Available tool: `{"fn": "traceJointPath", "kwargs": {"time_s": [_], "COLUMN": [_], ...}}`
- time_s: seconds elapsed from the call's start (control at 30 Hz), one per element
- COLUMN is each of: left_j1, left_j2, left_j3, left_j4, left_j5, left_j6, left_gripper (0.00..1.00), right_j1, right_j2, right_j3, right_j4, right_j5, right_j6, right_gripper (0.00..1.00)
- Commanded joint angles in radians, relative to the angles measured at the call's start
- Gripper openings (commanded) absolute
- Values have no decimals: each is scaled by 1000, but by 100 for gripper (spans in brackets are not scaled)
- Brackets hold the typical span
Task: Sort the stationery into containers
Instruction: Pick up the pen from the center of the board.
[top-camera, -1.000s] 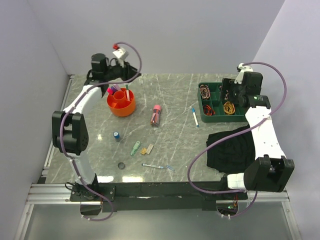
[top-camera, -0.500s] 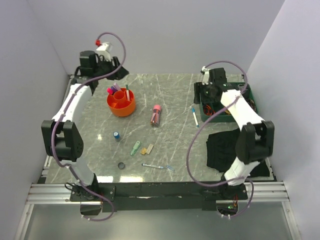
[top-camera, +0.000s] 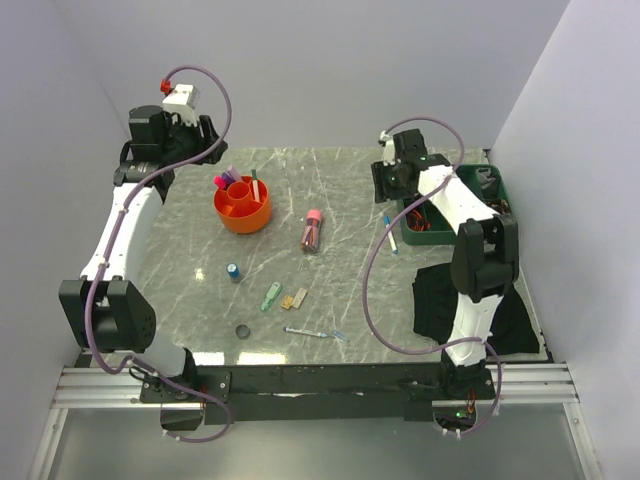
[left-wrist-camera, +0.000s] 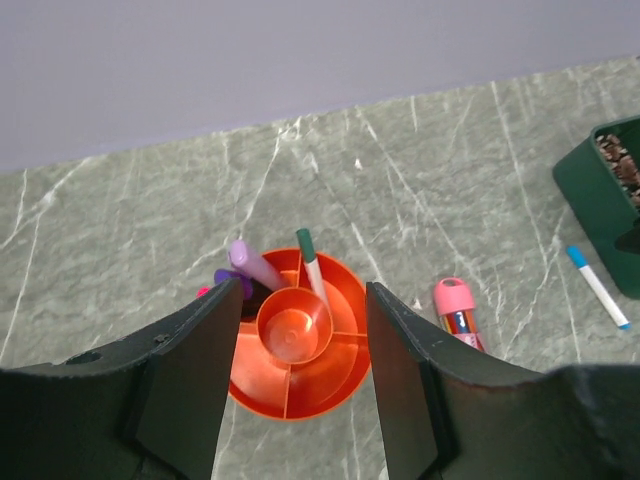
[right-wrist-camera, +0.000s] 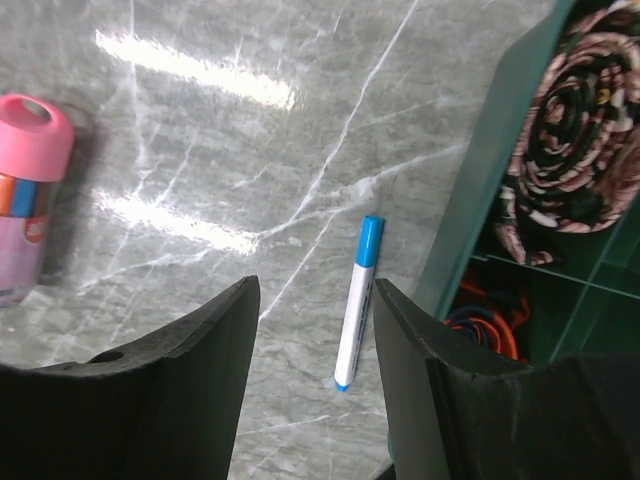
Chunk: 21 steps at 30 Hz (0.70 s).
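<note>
The round orange pot (top-camera: 242, 205) (left-wrist-camera: 295, 350) stands at the back left and holds purple- and pink-capped markers (left-wrist-camera: 250, 268) and a green-capped white pen (left-wrist-camera: 312, 270). My left gripper (top-camera: 192, 152) (left-wrist-camera: 303, 300) hangs open above and behind it, holding nothing. My right gripper (top-camera: 390, 186) (right-wrist-camera: 315, 295) is open over a blue-capped white pen (top-camera: 389, 232) (right-wrist-camera: 357, 300) that lies on the table beside the green tray. Loose on the table are a pink tube (top-camera: 312, 230) (right-wrist-camera: 30, 190), a small blue cylinder (top-camera: 233, 271), a green clip (top-camera: 271, 296), a yellow eraser (top-camera: 294, 298) and a thin pen (top-camera: 310, 332).
A green divided tray (top-camera: 485, 185) (right-wrist-camera: 500, 170) with coiled bands (right-wrist-camera: 580, 100) sits at the back right, close to the right gripper. A black cloth (top-camera: 470, 290) lies in front of it. A small dark round piece (top-camera: 242, 330) rests near the front edge.
The left arm lifted and drew back left, away from the pot. The right arm swung left from the tray to above the blue-capped pen, and its jaws narrowed.
</note>
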Motion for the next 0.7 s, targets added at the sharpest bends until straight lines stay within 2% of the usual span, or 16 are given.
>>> {"fn": "traceJointPath", "kwargs": {"time_s": [0.0,0.2,0.43,0.67], "left_j1": [9,9,9,9], "left_j2": [-38,-49,-49,-43], "left_j3": [-17,-17,-24,-31], "left_j4": [4,7,9,12], "left_j5": [-30,-27,-12,-4], "left_j6": [34,37,30,25], "left_gripper": [58,58,58,58], "right_j1": [22,25,36,39], "right_j2": [39,70,110,151], "right_j3": [19,-8,-16,-30], "right_j4": [-10,-28,-33,-36], "right_j5": [88,134,169,148], "right_j6": [-28,-34,-33,-22], "right_gripper": [57,53,52,52]}}
